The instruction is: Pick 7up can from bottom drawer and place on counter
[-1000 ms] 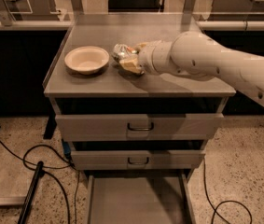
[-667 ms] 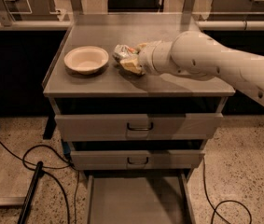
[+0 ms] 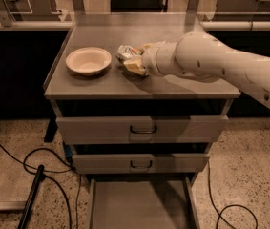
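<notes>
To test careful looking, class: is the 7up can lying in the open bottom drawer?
No, the bottom drawer shows a bare floor; the 7up can is at the hand over the counter, beside the bowl.

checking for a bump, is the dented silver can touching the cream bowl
Apart: the camera view shows bare grey metal counter between the round cream bowl and the dented silver 7up can in the gripper.

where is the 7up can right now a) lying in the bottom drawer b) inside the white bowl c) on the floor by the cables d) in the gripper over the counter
d: the 7up can is held in the gripper just above the counter, beside the white bowl.
</notes>
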Tool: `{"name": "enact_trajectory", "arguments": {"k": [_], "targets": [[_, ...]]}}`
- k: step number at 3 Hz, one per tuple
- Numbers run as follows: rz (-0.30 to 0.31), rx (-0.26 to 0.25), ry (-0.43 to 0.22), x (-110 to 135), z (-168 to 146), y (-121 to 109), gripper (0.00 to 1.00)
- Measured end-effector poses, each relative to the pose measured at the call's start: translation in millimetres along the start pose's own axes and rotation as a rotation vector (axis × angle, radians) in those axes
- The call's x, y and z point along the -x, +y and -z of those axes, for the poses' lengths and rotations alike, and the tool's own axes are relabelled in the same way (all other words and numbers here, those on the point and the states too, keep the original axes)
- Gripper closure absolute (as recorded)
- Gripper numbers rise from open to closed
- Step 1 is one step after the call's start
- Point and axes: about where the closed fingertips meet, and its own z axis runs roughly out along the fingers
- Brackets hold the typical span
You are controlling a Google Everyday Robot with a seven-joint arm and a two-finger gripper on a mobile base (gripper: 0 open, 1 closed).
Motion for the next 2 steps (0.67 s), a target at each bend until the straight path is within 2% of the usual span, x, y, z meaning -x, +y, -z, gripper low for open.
{"name": "enact_trajectory", "arguments": {"k": [2], "targets": [[0.000,0.000,0.000,0.0,0.0,0.0,0.11]]}}
